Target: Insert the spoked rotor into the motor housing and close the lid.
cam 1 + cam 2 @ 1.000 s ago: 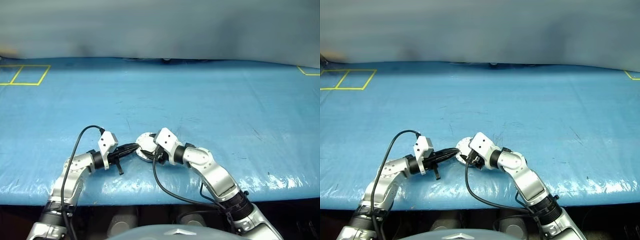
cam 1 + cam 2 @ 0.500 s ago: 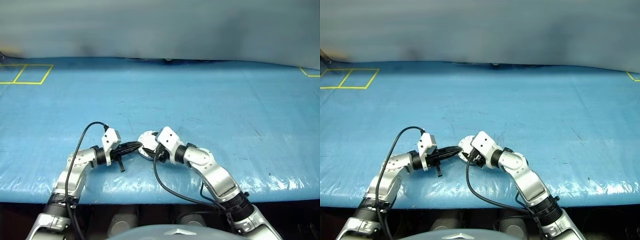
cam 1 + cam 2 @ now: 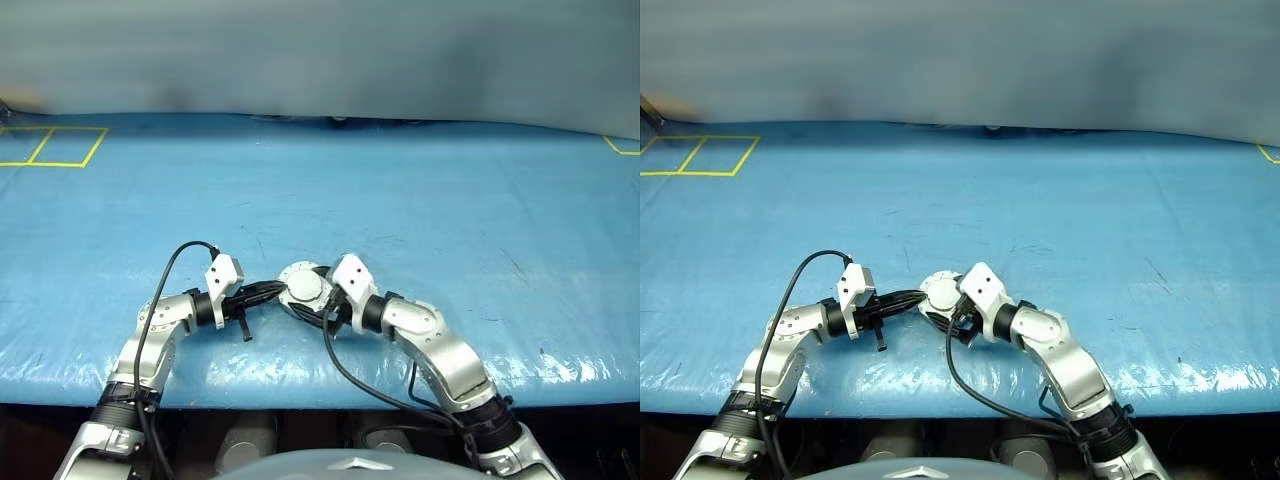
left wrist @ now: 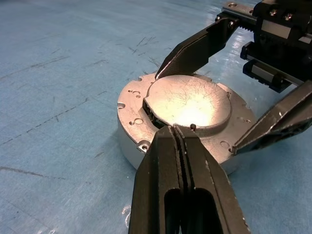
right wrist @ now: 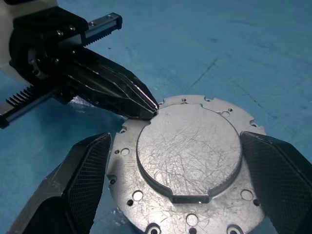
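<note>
Housing (image 3: 303, 291) sits on the blue table (image 3: 420, 200) near its front edge, lid (image 5: 189, 151) shut flat on top, grey face up. Left gripper (image 4: 177, 134) at the housing's 9 o'clock, fingers pressed together, tips at the lid's rim. Right gripper (image 5: 180, 185) at 3 o'clock, fingers spread wide either side of the housing, grasping nothing. Yellow tape squares (image 3: 50, 147) far off at 10 o'clock.

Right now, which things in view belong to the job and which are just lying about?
Job:
- round silver-grey metal motor housing
- its smooth grey disc lid, lying closed on top
- left gripper, shut, tips at the lid's edge
- right gripper, open around the housing

Just there:
- blue table cover
- yellow tape squares
</note>
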Action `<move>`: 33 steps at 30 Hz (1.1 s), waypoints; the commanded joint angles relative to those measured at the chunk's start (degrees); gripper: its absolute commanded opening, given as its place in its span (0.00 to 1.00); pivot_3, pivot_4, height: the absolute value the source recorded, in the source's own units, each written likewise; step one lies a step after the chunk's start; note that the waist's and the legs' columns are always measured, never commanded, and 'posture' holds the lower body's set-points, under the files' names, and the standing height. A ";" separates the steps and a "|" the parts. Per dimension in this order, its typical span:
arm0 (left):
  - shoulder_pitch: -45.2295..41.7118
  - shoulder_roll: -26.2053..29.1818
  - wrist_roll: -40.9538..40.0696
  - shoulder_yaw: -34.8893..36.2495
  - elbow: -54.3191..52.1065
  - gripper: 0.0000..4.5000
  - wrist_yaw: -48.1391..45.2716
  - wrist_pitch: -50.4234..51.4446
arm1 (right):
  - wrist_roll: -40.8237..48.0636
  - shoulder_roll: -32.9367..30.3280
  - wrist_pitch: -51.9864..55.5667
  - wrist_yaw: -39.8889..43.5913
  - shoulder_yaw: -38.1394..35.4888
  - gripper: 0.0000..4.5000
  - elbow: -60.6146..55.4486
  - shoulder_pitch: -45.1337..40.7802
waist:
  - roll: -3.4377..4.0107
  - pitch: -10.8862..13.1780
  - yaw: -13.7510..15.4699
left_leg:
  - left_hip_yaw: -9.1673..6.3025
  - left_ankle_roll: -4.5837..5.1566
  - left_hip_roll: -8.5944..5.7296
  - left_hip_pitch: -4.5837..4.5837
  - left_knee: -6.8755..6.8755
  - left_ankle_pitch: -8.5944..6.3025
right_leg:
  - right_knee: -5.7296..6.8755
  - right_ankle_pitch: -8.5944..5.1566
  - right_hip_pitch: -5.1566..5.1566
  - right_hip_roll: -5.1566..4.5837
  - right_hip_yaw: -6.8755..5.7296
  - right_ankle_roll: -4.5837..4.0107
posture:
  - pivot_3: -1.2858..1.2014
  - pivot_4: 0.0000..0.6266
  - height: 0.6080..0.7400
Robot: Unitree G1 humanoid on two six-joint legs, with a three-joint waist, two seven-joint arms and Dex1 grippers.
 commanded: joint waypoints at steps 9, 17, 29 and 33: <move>1.49 -0.73 1.29 -0.55 0.04 0.00 0.88 -1.72 | 24.14 4.79 19.52 -8.91 -21.73 0.99 1.46 3.14 | 0.03 0.02 0.09 | 0.00 0.01 -0.04 -0.04 -0.08 0.00 | 0.00 0.00 -0.04 -0.05 0.00 -0.01 | 0.52 0.24 1.00; 2.43 -0.73 1.51 -0.73 -0.65 0.00 1.27 -2.67 | 34.42 7.92 31.39 -11.40 -24.63 0.99 6.23 3.93 | 0.09 -0.01 -0.56 | 0.09 -0.01 0.02 0.01 -0.35 0.02 | 0.01 -0.02 -0.14 0.01 0.06 -0.05 | 0.52 0.24 1.00; 3.65 -0.59 1.47 -0.63 -1.55 0.00 2.06 -2.72 | 40.58 13.91 31.60 -15.04 -28.91 0.64 13.04 0.65 | 0.09 -0.01 -0.82 | 0.18 0.00 0.00 0.02 -0.38 0.02 | 0.01 -0.02 -0.16 0.01 0.07 -0.04 | 0.52 0.24 1.00; 3.70 -0.55 1.50 -0.67 -1.64 0.00 2.13 -2.66 | 40.68 13.25 31.76 -14.85 -27.99 0.40 12.60 0.96 | 0.09 -0.01 -0.88 | 0.21 0.00 0.01 0.02 -0.38 0.02 | 0.04 -0.02 -0.18 0.01 0.08 -0.04 | 0.52 0.24 1.00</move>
